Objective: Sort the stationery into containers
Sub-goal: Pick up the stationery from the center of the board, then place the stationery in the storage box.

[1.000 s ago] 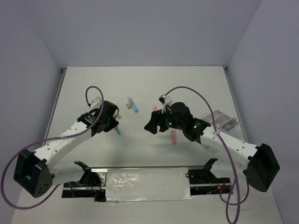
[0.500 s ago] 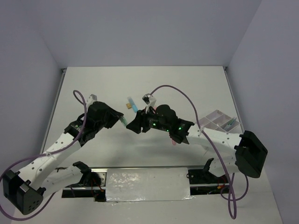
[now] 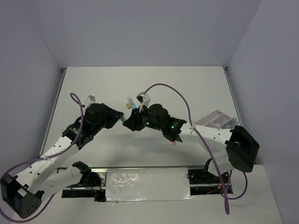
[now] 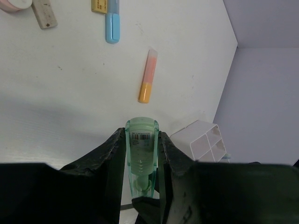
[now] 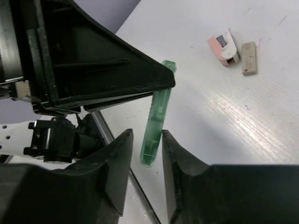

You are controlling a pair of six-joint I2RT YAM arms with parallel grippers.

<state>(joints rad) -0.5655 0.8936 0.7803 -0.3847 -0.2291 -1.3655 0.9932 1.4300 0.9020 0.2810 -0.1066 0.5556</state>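
- Top view: both arms reach in and meet just left of centre over the counter. The left tool comes in from 8 o'clock, the right tool from 4 o'clock, and they are nose to nose. The green marker is only a small green fleck between them. The blue marker lies at 12 o'clock from that meeting point. The white tray sits out at 3 o'clock by the counter's right edge, well apart from the action.
- Left wrist view: the left tool has a firm hold here, both fingers pressed against the green marker's sides. The marker's rounded end points to 12 o'clock, barcode label facing up. Beyond it at 12 o'clock the orange-and-pink marker lies flat, orange end nearer. The blue marker is up at 11 o'clock, with a yellow piece just beside it. A tan eraser sits at 10 o'clock near the top edge. The tray shows at 4 o'clock, compartments visible.
- Right wrist view: the green marker runs from 12 o'clock down to 6 o'clock. Its upper part is tucked under the dark left tool, which fills 10 o'clock. Its lower end sits between the right tool's fingers, narrowly parted, with a thin gap on one side, so not clamped. At 2 o'clock lie a pink-and-white eraser and the tan eraser, near each other.
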